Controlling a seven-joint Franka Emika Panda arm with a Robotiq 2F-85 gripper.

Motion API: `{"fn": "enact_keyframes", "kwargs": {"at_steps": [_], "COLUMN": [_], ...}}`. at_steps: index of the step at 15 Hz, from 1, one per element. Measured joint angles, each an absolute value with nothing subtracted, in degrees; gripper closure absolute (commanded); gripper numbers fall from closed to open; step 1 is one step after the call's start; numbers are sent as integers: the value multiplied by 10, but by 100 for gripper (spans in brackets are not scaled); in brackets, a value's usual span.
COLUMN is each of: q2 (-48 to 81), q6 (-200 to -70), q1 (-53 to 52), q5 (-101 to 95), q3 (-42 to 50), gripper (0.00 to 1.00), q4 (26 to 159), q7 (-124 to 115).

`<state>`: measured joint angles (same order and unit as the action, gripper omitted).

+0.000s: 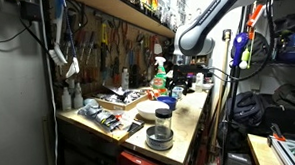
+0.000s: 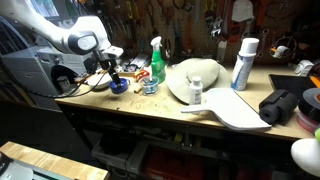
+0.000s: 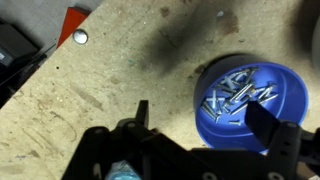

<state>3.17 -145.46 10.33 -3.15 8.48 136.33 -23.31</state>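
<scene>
The tool, its fingers apart and empty, hovers over the edge of the bowl of screws on the surface, apparently mid-approach; a grasp would call for centring, then descending.

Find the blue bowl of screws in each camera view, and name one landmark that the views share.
In an exterior view: the blue bowl sits just right of centre, small.
In an exterior view: the bowl sits left of centre.
Wrist view: the bowl is right of centre, with screws inside.
Shared landmark: the green spray bottle, near the bowl in both exterior views.
</scene>
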Motion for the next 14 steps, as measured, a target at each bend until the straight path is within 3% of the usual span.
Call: {"fn": "enact_keyframes", "kwargs": {"at_steps": [7,11,14], "q2": [88,92,85], "q6": [-1527,-1526,-1521], "q1": [97,96,95], "q5": [2,2,2], "q3": [86,92,96], "gripper": [88,96,90], "q4": [1356,1351,1350], "q7": [-237,-238,-237]}}
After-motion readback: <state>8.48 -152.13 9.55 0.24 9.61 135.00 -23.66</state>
